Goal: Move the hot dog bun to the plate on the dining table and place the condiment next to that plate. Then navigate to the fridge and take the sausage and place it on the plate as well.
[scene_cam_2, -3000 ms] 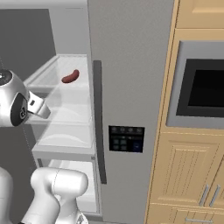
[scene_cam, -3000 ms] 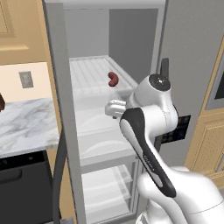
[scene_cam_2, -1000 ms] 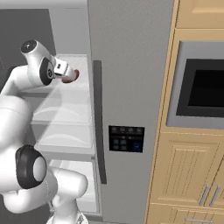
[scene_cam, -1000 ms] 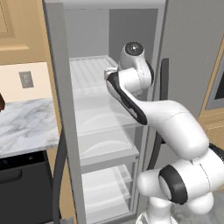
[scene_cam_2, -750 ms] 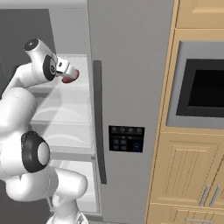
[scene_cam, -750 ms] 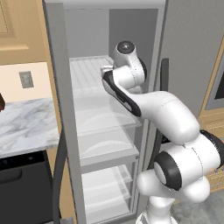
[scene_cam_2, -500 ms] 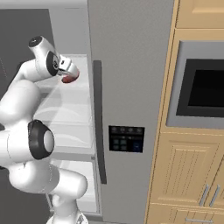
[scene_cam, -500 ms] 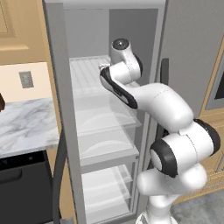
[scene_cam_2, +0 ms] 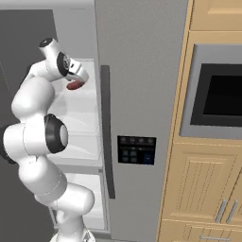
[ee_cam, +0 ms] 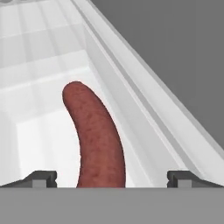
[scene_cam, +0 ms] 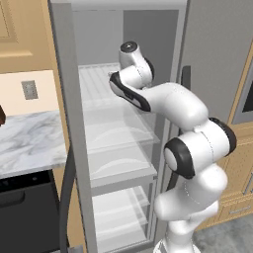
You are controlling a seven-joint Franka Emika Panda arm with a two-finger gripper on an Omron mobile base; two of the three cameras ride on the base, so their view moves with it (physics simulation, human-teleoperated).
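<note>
Simulated kitchen: open fridge (scene_cam: 123,148) with white shelves, wood cabinets, marble worktop (scene_cam: 29,143) at 9 o'clock, built-in oven (scene_cam_2: 220,99) at 3 o'clock. No readable writing. Sausage (ee_cam: 94,135) lies on the upper fridge shelf (ee_cam: 39,87). Hand (ee_cam: 111,178) fully open, holding nothing, fingertips (ee_cam: 41,178) either side of the sausage's near end.

Glossy white arm (scene_cam: 173,101), dark rounded joints
</note>
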